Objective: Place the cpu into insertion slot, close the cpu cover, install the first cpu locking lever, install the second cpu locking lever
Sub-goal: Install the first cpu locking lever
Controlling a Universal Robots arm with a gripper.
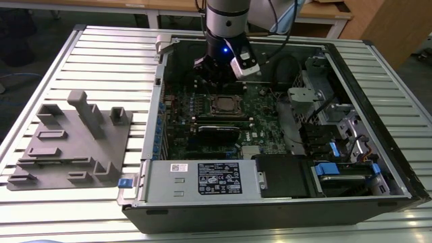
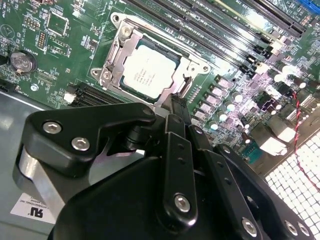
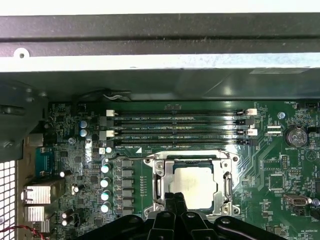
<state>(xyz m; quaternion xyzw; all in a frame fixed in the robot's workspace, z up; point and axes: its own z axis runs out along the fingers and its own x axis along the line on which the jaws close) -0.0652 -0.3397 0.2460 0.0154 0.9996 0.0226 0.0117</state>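
In the second wrist view the gripper is the nearest thing to me. Its black linkages fill the foreground and its fingers are drawn together with nothing between them. The tips hang at the near edge of the cpu cover; I cannot tell whether they touch it. Just beyond, the cpu sits in the insertion slot on the green motherboard. Its dull silver top shows through the cover's window, and the cover lies flat around it. In the first wrist view I see the long memory slots past the socket, and behind them the grey wall of the computer case. In the exterior view the arm stands over the open case, which lies on a slatted table. A grey fixture rests well apart on the exterior view's left.
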